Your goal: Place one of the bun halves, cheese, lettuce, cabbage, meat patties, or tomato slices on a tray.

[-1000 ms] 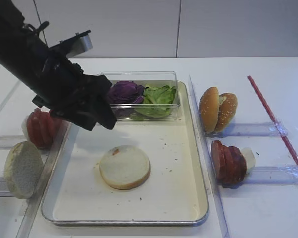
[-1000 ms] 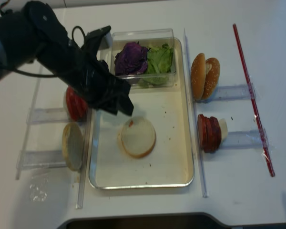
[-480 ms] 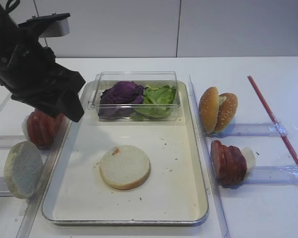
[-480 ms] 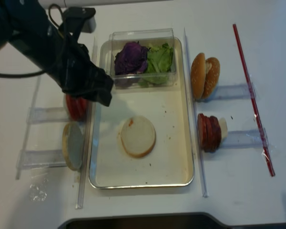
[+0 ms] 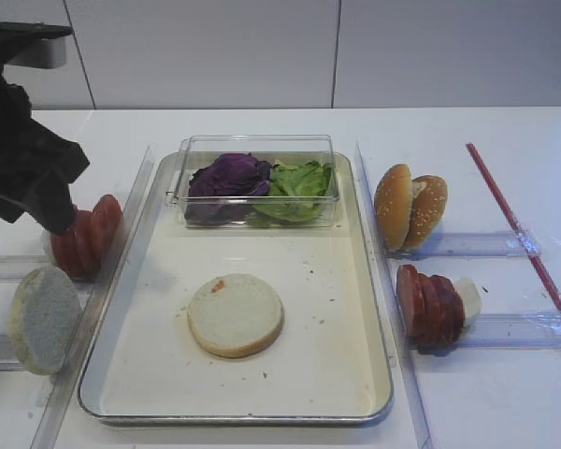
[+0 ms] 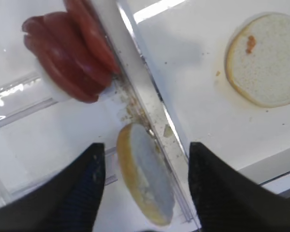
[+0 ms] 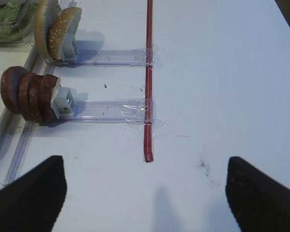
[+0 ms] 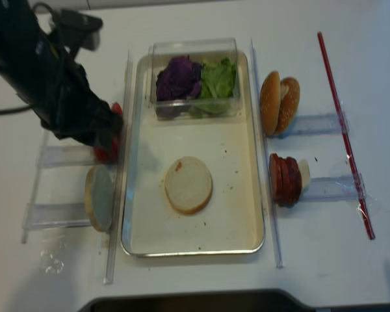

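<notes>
The pale bun half (image 5: 235,314) lies flat on the cream tray (image 5: 327,365), nothing touching it. My left gripper (image 6: 146,145) hangs open left of the tray, its fingers either side of a greyish-faced bun half (image 6: 147,174) below without touching it. Tomato slices (image 5: 84,238) stand just beyond. Lettuce (image 5: 299,187) and purple cabbage (image 5: 229,175) fill a clear box at the tray's back. Meat patties (image 5: 430,306) stand right of the tray. My right gripper (image 7: 144,158) is open over bare table. Cheese is out of view.
Sesame bun halves (image 5: 409,206) stand in a clear rack at the right. A red strip (image 5: 519,229) is taped to the table further right. Clear plastic rails (image 5: 122,243) run along both long sides of the tray.
My left arm has swung left, from above the tray's back left to over the racks beside it. The bun half on the tray has stayed put.
</notes>
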`<action>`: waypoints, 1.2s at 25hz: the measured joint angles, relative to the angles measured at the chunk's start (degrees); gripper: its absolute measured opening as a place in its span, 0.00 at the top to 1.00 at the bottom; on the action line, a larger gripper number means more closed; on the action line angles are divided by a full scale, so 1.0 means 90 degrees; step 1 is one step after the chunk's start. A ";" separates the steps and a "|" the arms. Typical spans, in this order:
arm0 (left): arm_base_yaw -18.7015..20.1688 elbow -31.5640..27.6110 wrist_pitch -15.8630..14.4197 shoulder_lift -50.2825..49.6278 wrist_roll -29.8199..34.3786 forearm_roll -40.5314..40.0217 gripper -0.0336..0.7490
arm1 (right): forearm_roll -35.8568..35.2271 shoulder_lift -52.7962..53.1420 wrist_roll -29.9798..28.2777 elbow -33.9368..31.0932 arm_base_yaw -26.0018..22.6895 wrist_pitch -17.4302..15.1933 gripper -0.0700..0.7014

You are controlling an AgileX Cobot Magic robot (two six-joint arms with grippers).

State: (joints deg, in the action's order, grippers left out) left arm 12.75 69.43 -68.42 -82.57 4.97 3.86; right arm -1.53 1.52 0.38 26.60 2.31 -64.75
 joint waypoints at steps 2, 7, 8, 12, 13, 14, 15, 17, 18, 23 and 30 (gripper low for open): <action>-0.0255 0.0000 -0.0118 0.0044 -0.0015 -0.0019 0.45 | 0.0000 0.0000 0.0000 0.0000 0.0000 0.0000 0.02; -0.0780 0.0000 -0.0203 0.0325 -0.0029 -0.0136 0.45 | 0.0000 0.0000 0.0000 0.0000 0.0000 0.0000 0.02; -0.0834 0.0000 -0.0217 0.0409 -0.0042 -0.0196 0.45 | 0.0000 0.0000 0.0000 0.0000 0.0000 0.0000 0.02; -0.1012 0.0000 -0.0249 0.0723 -0.0175 -0.0467 0.45 | 0.0005 0.0000 0.0000 0.0000 0.0000 0.0000 0.02; -0.1027 0.0000 -0.0261 0.0794 -0.0175 -0.0517 0.45 | 0.0005 0.0000 0.0000 0.0000 0.0000 0.0000 0.02; -0.1039 0.0000 -0.0258 0.0884 -0.0185 -0.0546 0.45 | 0.0005 0.0000 0.0000 0.0000 0.0000 0.0000 0.02; -0.1042 0.0000 -0.0264 0.0978 -0.0185 -0.0556 0.45 | 0.0005 0.0000 0.0000 0.0000 0.0000 0.0000 0.02; -0.1042 -0.0068 -0.0275 0.1189 -0.0185 -0.0561 0.45 | 0.0005 0.0000 0.0000 0.0000 0.0000 0.0000 0.02; -0.1042 -0.0141 -0.0275 0.1289 -0.0185 -0.0571 0.45 | 0.0005 0.0000 0.0000 0.0000 0.0000 0.0000 0.02; -0.1042 -0.0833 -0.0290 0.1987 -0.0185 -0.0585 0.45 | 0.0015 0.0000 -0.0042 0.0000 0.0000 0.0000 0.02; -0.1042 -0.1647 -0.0331 0.3450 -0.0261 -0.0585 0.45 | 0.0015 0.0000 -0.0042 0.0000 0.0000 -0.0010 0.02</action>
State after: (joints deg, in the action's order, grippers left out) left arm 3.37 54.61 -71.40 -51.51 2.62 -1.40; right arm -1.40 1.52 0.00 26.60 2.31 -64.84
